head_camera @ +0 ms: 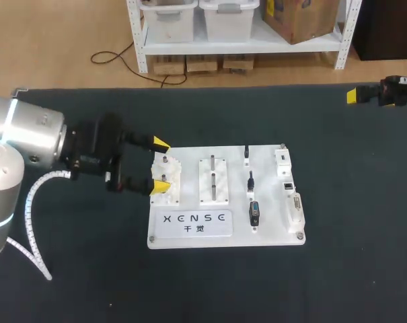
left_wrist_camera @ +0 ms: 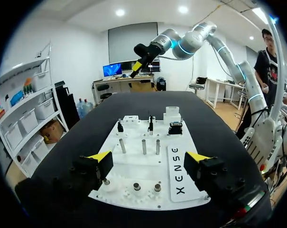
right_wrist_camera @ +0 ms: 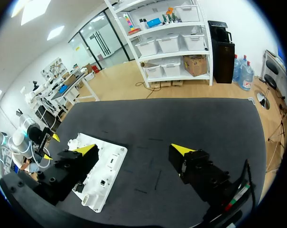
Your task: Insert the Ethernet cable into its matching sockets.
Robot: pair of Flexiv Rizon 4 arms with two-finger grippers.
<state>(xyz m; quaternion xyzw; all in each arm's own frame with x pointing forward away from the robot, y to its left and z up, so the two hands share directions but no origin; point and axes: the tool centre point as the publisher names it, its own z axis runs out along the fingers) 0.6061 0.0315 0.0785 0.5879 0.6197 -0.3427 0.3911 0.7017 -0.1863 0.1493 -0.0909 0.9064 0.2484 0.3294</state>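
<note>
A white connector board (head_camera: pixel 190 235) lies mid-table. Small black plugs stand on it in a row (head_camera: pixel 250 180), with white socket blocks (head_camera: pixel 282 161) along its right side; I cannot tell which plug is the Ethernet one. My left gripper (head_camera: pixel 160 164) hovers open over the board's left end, holding nothing. In the left wrist view its fingers (left_wrist_camera: pixel 149 157) straddle the board (left_wrist_camera: pixel 181 183), with the black plugs (left_wrist_camera: pixel 151 124) ahead. My right gripper (head_camera: pixel 354 95) is at the far right table edge, away from the board. It is open and empty (right_wrist_camera: pixel 134 149), and the board (right_wrist_camera: pixel 110 164) lies far beside it.
Grey metal posts (head_camera: pixel 212 178) and a toothed white block (head_camera: pixel 168 176) stand on the board's left half, under my left gripper. Dark table cloth (head_camera: pixel 351 222) surrounds the board. A white cable hose (head_camera: pixel 31 208) hangs from my left arm.
</note>
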